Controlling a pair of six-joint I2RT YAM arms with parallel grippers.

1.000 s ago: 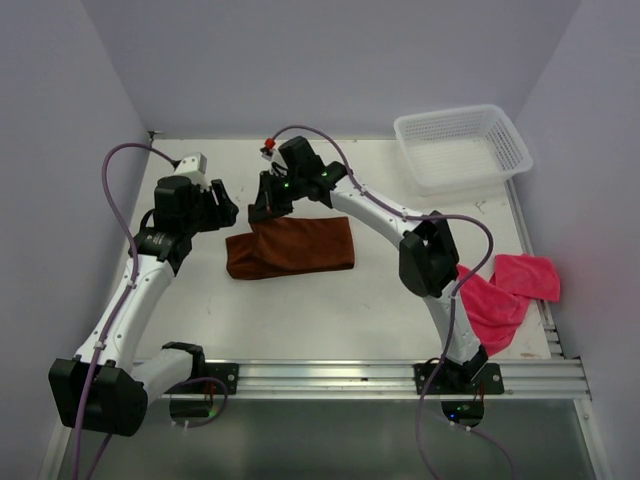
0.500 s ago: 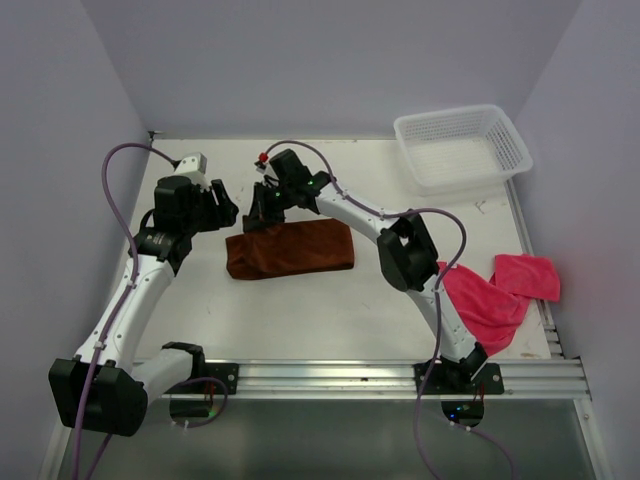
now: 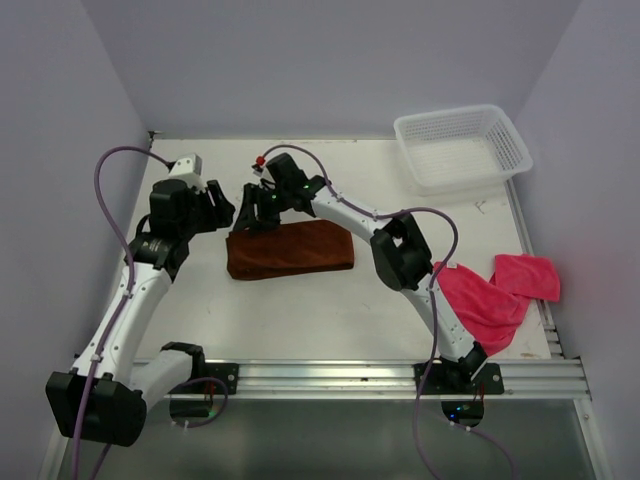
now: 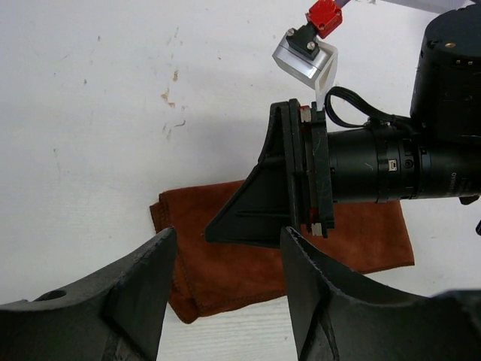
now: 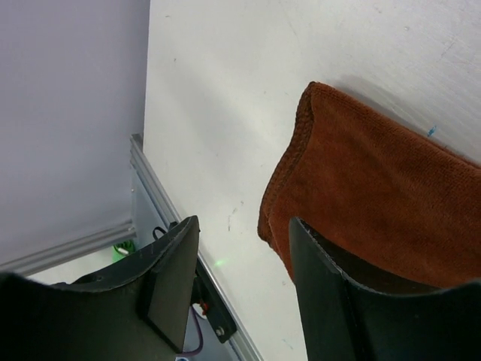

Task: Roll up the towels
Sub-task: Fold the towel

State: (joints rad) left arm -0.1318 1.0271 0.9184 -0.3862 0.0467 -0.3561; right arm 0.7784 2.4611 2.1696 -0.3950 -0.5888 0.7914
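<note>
The right gripper (image 5: 242, 265) hung with its jaws parted and nothing between them. The rust-brown towel (image 3: 290, 250) lay folded flat on the table (image 3: 320, 320) directly under it, the towel's left end showing through the gap between the fingers. The left gripper (image 4: 225, 301) was just to the left of that same end, its jaws likewise spread and holding nothing, with the towel's corner lying below and ahead of its fingertips. The pink towel (image 3: 500, 290) lay crumpled well away from both grippers, beside the base of the right arm (image 4: 376, 169). That arm's lower link crossed over part of it, so its full outline could not be made out. From the left wrist, the right arm's dark body covered the middle of the rust-brown towel. From the right wrist, the towel ran off the picture's right edge. From overhead, the two grippers' black fingertips sat close together but were easy to tell apart. A white mesh basket (image 3: 462, 148) stood far beyond the right gripper at the back corner, and only its own mesh floor showed inside.
</note>
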